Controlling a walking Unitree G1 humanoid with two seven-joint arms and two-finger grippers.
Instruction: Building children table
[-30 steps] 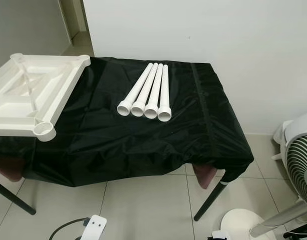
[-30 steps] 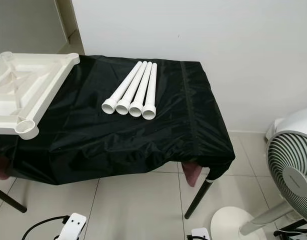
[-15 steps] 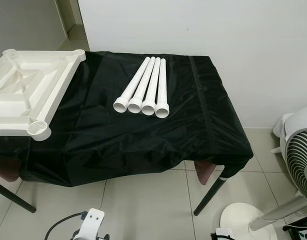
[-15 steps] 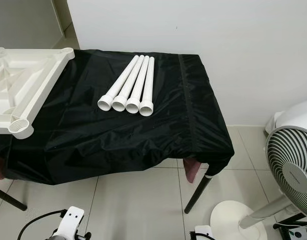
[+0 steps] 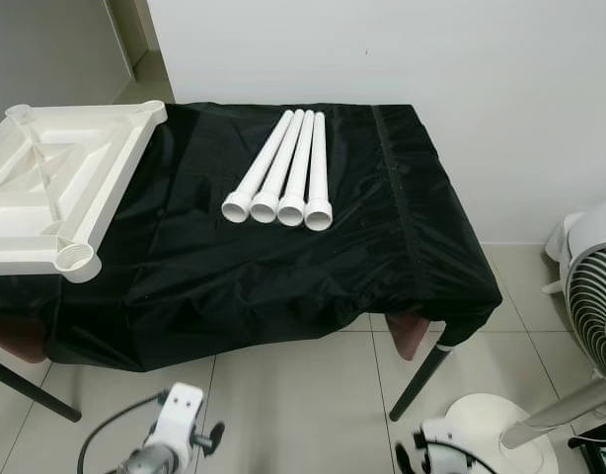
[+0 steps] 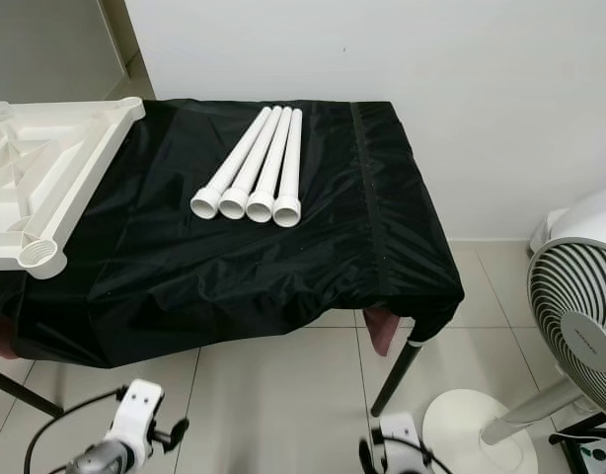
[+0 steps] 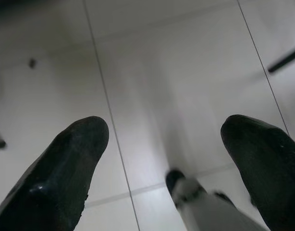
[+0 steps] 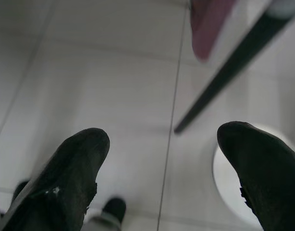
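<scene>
On the black cloth [image 5: 283, 267], four white legs [image 5: 283, 173] beside the tabletop [image 5: 56, 188]; both hands wide.

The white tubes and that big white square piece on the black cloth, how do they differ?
The four tubes are long, round and slim, lying side by side mid-table; the square piece is broad and flat, ribbed, with round corner sockets, overhanging the left edge. Both are white plastic resting on the black cloth.

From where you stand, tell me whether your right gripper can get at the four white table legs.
Probably not yet. The right gripper hangs open, low over the floor tiles beside the table's black leg. The four white table legs lie mid-table on the black cloth with nothing on top; the arm must rise first.
</scene>
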